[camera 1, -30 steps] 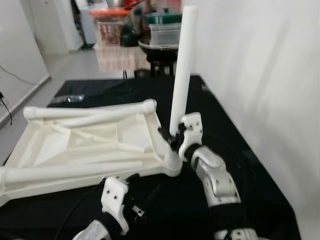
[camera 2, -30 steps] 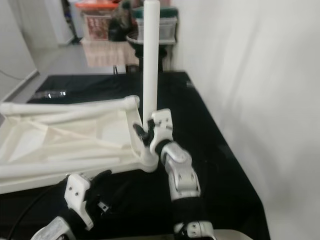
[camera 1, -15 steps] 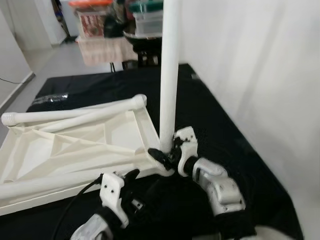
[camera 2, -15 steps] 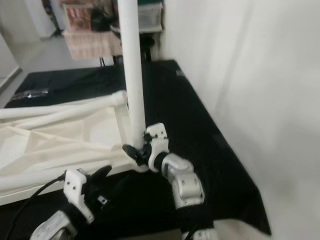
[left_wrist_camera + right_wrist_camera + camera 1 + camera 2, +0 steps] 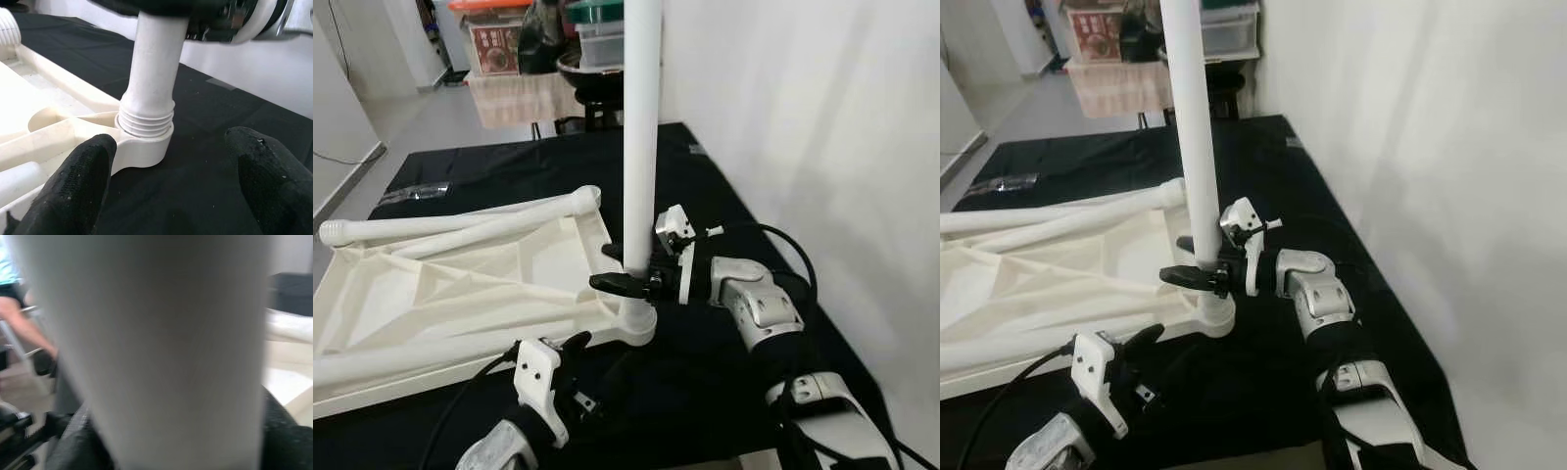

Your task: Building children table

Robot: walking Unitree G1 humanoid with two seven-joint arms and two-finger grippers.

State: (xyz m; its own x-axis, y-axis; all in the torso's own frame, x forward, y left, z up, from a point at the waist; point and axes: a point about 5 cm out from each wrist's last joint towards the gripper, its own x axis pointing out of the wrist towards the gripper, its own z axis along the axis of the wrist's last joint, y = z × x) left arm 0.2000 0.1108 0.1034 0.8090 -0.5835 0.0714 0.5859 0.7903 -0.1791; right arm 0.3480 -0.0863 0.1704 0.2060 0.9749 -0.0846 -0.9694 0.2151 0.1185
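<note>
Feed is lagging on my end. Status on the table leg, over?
Right end effector clamped around the upright leg, just above the corner socket. Left end effector open, low beside the socket. Leg threads still showing. Nothing in the way.

You see the white plastic table top (image 5: 460, 284) lying upside down on the black cloth. One white leg (image 5: 640, 127) stands upright in its near corner socket (image 5: 636, 321), threads still visible; three other legs (image 5: 460, 227) lie across it.
</note>
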